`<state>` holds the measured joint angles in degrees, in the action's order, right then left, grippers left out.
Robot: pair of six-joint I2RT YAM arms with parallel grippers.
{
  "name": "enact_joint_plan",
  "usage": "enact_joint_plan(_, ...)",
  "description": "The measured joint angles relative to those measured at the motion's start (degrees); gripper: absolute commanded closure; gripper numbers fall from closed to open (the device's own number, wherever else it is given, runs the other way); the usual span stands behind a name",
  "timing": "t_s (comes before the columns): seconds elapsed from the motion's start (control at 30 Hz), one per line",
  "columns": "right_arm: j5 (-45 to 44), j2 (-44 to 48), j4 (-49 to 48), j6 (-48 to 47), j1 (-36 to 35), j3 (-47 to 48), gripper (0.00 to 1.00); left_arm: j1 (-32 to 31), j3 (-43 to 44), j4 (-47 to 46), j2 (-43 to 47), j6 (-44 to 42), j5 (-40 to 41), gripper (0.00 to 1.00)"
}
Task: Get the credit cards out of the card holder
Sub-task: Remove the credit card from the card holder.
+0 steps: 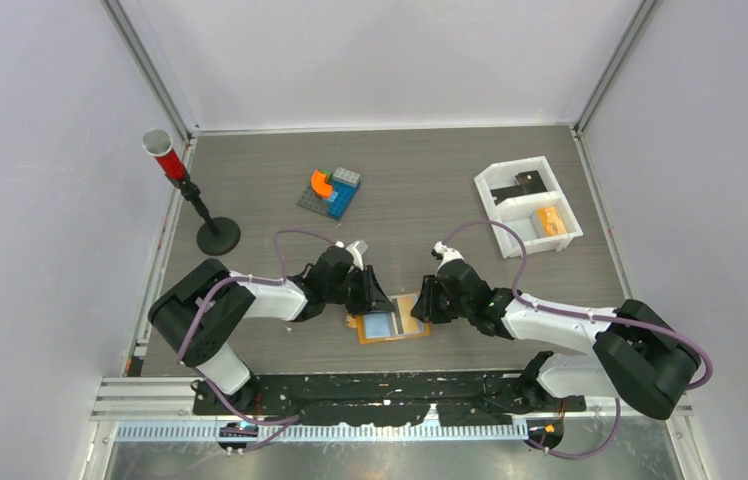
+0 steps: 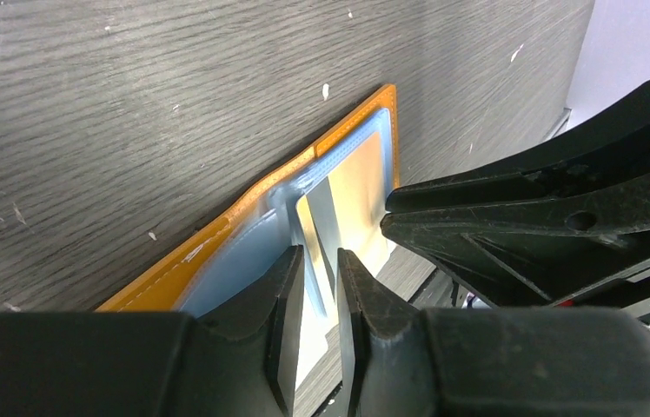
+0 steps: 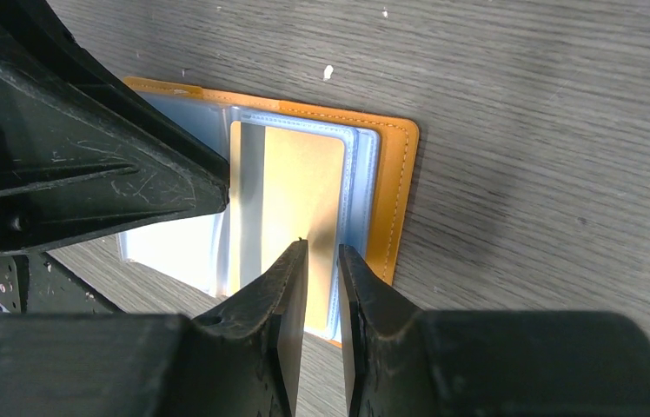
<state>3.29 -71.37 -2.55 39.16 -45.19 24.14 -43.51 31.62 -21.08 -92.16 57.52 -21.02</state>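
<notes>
- Grey woodgrain table [image 1: 430, 200]; card holder [image 1: 390, 322] open at lower centre.
- Left gripper [image 2: 315, 261], right gripper [image 3: 321, 252]: jaws narrowly apart; grip cannot be told.
- Credit cards, not clearly seen: likely thin, stiff, slick; pinch a protruding edge.

**Top external view:** a fixed camera above and behind the arm bases looks down and forward from far off, taking in the whole table [image 1: 430, 200] and both arms.

**Left wrist view:** a camera mounted just behind the left claw [image 2: 320, 254] faces forward along it, very near the table.

**Right wrist view:** the same arrangement sits behind the right claw [image 3: 322, 248].

All three views share the card holder [image 1: 390, 322]. Each wrist view also catches the opposite claw.
</notes>
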Motion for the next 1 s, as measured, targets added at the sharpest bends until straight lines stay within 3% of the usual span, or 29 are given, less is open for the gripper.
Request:
enact_joint_plan(0.43, -0.02, 1.40, -0.02, 0.28, 0.00, -1.14, 0.73, -1.46, -1.25, -2.78, -0.33, 5.81, 2.01, 0.74)
enact_joint_plan(0.6, -0.02, 1.62, -0.17, 0.52, 0.00, -1.36, 0.73, -1.92, -1.25, -3.21, -0.63, 7.06, 2.36, 0.80)
enact_joint_plan(0.9, -0.04, 2.56, 0.07, 1.20, 0.04, -1.99, 0.73, -2.14, -2.86, -6.69, -0.63, 8.87, 2.34, 1.00)
enact_joint_plan(1.0, -0.24, 2.93, 0.37, 1.31, 0.07, -2.16, 0.74, -2.12, -3.26, -9.38, -0.63, 9.81, 1.92, 1.00)
